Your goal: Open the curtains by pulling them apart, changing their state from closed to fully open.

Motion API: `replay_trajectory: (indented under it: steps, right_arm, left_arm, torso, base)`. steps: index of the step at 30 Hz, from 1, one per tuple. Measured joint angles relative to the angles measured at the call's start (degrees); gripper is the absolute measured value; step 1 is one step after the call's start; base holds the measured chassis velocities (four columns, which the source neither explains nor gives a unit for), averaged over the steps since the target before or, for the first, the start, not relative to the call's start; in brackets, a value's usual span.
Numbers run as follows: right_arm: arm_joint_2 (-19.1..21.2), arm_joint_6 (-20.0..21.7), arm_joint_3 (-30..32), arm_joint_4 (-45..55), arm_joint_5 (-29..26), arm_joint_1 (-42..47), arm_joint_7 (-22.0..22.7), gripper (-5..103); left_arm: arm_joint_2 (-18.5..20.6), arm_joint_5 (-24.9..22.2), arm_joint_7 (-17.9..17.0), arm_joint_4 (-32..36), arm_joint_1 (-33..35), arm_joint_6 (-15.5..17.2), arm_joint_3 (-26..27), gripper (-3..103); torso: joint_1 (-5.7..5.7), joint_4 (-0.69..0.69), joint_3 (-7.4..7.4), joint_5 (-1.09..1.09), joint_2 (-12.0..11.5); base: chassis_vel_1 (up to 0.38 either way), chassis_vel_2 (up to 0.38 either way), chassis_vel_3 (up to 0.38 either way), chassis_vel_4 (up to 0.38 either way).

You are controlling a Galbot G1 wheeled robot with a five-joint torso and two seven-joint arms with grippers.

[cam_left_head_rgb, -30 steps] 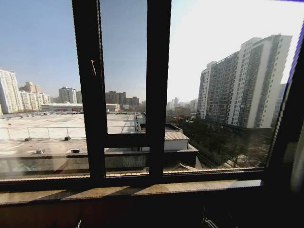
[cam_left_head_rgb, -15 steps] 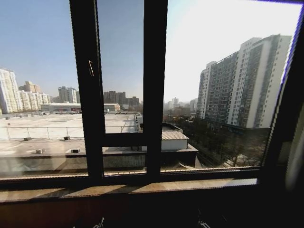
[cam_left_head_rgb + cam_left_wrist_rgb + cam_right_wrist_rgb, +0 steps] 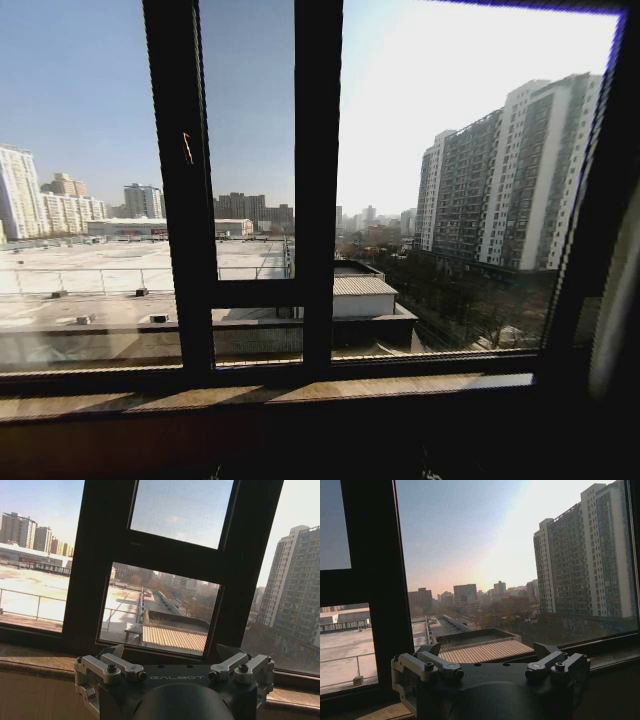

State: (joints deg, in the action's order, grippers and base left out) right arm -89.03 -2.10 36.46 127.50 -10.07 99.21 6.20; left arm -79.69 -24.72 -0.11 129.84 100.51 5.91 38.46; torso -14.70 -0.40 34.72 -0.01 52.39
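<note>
Head view: a dark window frame (image 3: 318,190) crosses the centre over a sunlit city, the sill (image 3: 270,395) runs along the lower part of the frame, and a pale blurred strip at the far right edge may be the curtains (image 3: 615,300), though I cannot tell. Left wrist view: the left hand (image 3: 172,652) is spread wide and released, grasping nothing, facing the frame. Right wrist view: the right hand (image 3: 487,650) is likewise released before the glass.

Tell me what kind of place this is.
Likely an upper-floor room in a city building, at a window. A dark window frame over a stone sill looks down on flat rooftops and across to a high-rise block.
</note>
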Motion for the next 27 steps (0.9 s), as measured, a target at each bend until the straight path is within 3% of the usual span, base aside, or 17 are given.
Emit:
replay_trajectory:
  steps: [27]
  right_arm:
    - [-0.5, -1.8, 1.5, -0.2, 0.2, 1.1, 0.5, 100]
  left_arm:
    - [0.7, 2.4, -1.7, 0.3, 0.1, -0.1, 2.7, 100]
  torso:
    - [0.00, 0.00, 0.00, 0.00, 0.0]
  base:
    - [0.011, -0.040, -0.014, 0.041]
